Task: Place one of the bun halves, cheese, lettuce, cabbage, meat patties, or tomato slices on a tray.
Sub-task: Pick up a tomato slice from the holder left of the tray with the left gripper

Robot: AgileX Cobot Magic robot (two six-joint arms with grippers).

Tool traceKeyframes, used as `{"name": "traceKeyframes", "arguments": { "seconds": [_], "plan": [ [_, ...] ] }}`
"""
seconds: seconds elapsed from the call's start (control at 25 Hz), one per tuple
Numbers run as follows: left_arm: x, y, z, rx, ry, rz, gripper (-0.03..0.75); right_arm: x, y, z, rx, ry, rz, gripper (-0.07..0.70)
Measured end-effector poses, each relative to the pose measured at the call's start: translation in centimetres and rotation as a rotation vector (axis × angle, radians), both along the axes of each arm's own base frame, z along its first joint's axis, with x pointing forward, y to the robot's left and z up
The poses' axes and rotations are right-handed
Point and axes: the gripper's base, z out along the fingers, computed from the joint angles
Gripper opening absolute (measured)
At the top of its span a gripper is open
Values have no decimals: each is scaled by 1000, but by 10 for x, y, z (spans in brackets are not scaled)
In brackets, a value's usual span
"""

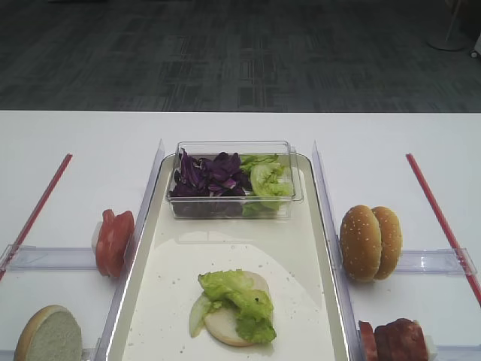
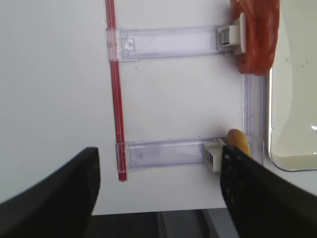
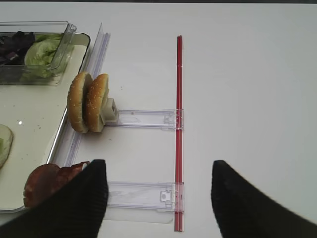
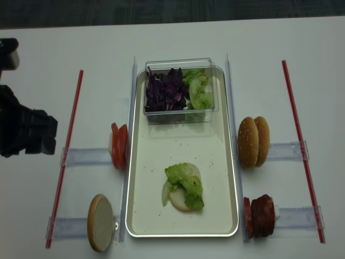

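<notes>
The cream tray (image 1: 301,248) lies mid-table. On it a pale bun half (image 1: 225,325) carries lettuce (image 1: 240,297). Tomato slices (image 1: 114,241) stand on edge left of the tray, with another bun half (image 1: 49,335) at the front left. Two seeded bun halves (image 1: 370,242) stand on the right, and meat patties (image 1: 394,340) sit in front of them. Cabbage (image 1: 207,177) fills part of a clear tub. No cheese is in view. My left gripper (image 2: 159,163) hangs open and empty over the table's front left edge, beside that bun half (image 2: 237,143). My right gripper (image 3: 159,171) is open and empty, just right of the patties (image 3: 47,181).
The clear tub (image 1: 233,147) sits at the tray's far end and also holds lettuce leaves (image 1: 267,180). Clear plastic rails (image 1: 440,261) and red strips (image 1: 436,207) flank the tray on both sides. The table's front edge (image 2: 158,210) runs under the left gripper. My left arm (image 4: 21,132) bulks at the far left.
</notes>
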Motion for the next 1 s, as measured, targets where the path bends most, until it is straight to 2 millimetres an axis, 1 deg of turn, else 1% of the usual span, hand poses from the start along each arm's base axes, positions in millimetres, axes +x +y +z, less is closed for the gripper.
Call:
{"name": "traceKeyframes", "arguments": {
  "seconds": [0.52, 0.56, 0.64, 0.68, 1.0],
  "plan": [
    [53, 0, -12, 4, 73, -17, 472, 0, 0, 0, 0, 0, 0, 480],
    [61, 0, -13, 4, 81, -18, 472, 0, 0, 0, 0, 0, 0, 480],
    [64, 0, -15, 4, 85, -18, 472, 0, 0, 0, 0, 0, 0, 480],
    [72, 0, -18, 4, 96, -19, 472, 0, 0, 0, 0, 0, 0, 480],
    [84, 0, -27, 4, 125, -19, 466, 0, 0, 0, 0, 0, 0, 480]
  ]
}}
